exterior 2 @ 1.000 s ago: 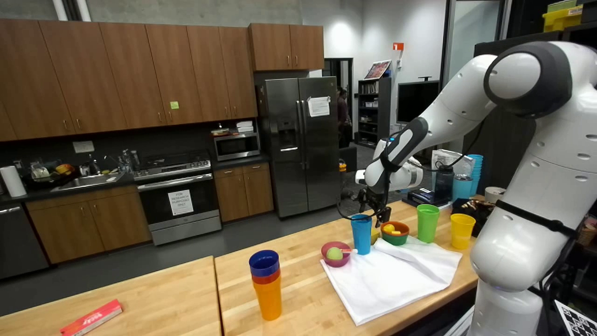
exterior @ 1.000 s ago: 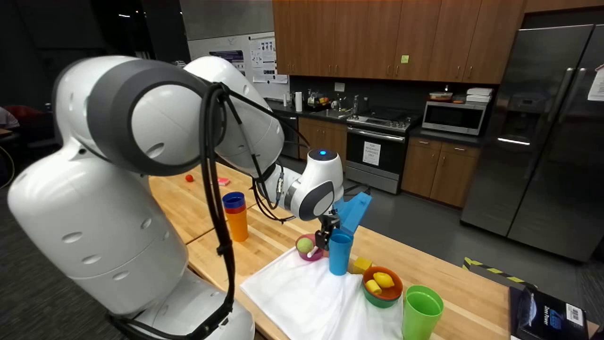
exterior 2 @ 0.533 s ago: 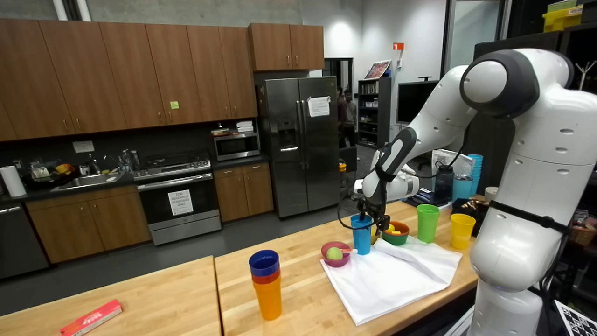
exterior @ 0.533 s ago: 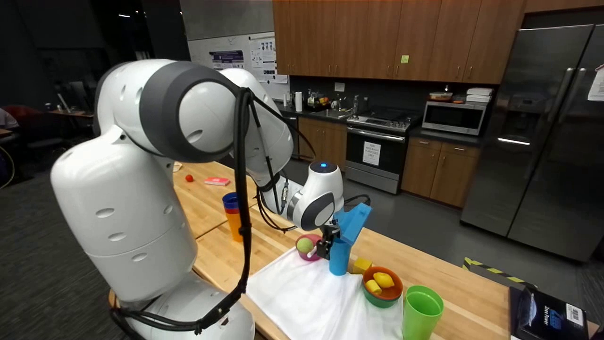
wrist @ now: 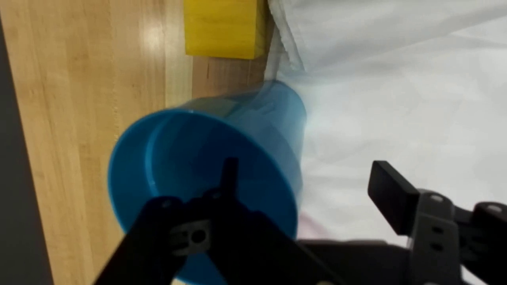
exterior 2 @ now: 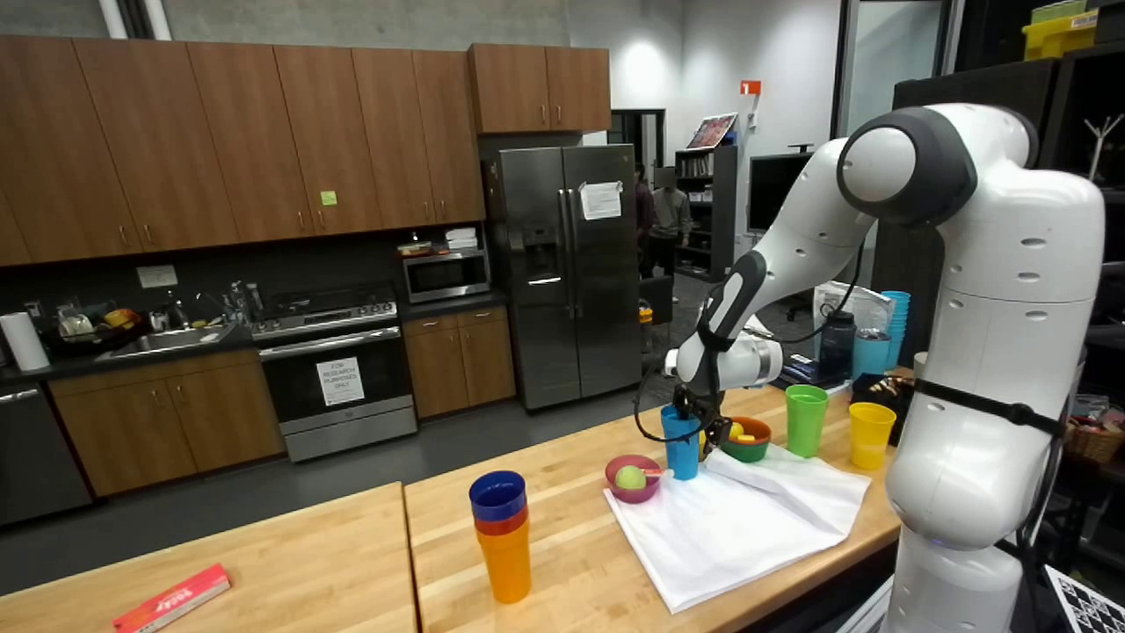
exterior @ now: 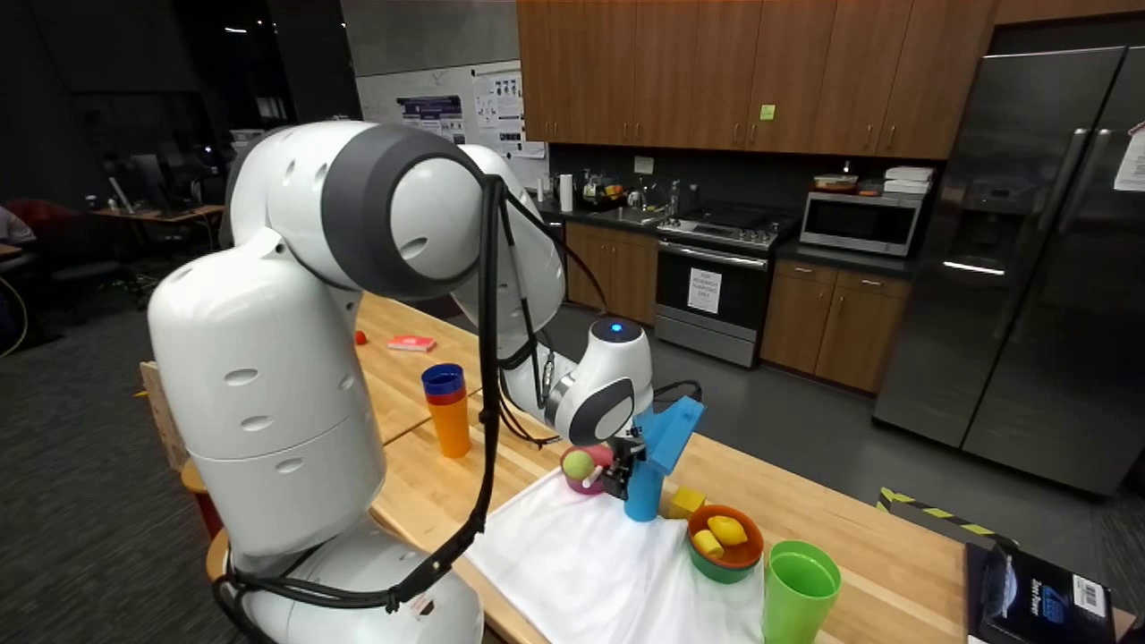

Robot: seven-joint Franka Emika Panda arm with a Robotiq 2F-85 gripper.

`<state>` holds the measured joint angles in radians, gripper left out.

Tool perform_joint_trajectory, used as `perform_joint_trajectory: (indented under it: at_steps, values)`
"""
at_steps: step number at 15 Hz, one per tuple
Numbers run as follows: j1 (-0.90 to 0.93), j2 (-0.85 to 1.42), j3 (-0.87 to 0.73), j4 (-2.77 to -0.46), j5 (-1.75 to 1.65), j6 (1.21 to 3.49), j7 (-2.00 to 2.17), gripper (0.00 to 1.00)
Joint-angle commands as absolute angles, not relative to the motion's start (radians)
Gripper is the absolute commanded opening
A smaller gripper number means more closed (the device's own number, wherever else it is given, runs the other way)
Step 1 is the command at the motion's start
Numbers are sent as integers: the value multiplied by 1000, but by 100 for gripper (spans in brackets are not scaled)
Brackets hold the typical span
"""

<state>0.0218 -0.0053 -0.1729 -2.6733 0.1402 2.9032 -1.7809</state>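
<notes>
Blue cup stands upright at the edge of the cloth on the worktop, end effector spread wide, gripping nothing, one finger over or in its mouth, the other outside, seemingly to straddle the wall.

The blue cup looks like smooth plastic, lightly glossy along its rim. The gripper is mostly matt black, with some grey, metal-looking parts. The table is pale wood with visible grain and a smooth, faintly shiny finish. The cloth is matt white fabric, creased in places. The yellow block has a smooth, fairly matt face; wood or plastic is hard to tell. The green cup and pink bowl look like smooth plastic. The robot arm has a hard, glossy white shell. The fridge is dark, sleek metal, and the cabinets are smooth, wood-grained panels.
</notes>
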Motion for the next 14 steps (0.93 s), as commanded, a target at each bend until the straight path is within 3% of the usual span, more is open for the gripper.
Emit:
perform_joint_trajectory:
  at_steps: [1, 7, 9, 14]
  values:
    - [18, -9, -177, -2681, 98, 2935, -1754, 52]
    - [-50, -82, -136, -2706, -81, 2895, -1626, 5]
    - [-68, -113, -135, -2711, -169, 2891, -1549, 0]
    - [-82, -242, -123, -2734, -288, 2836, -1415, 2]
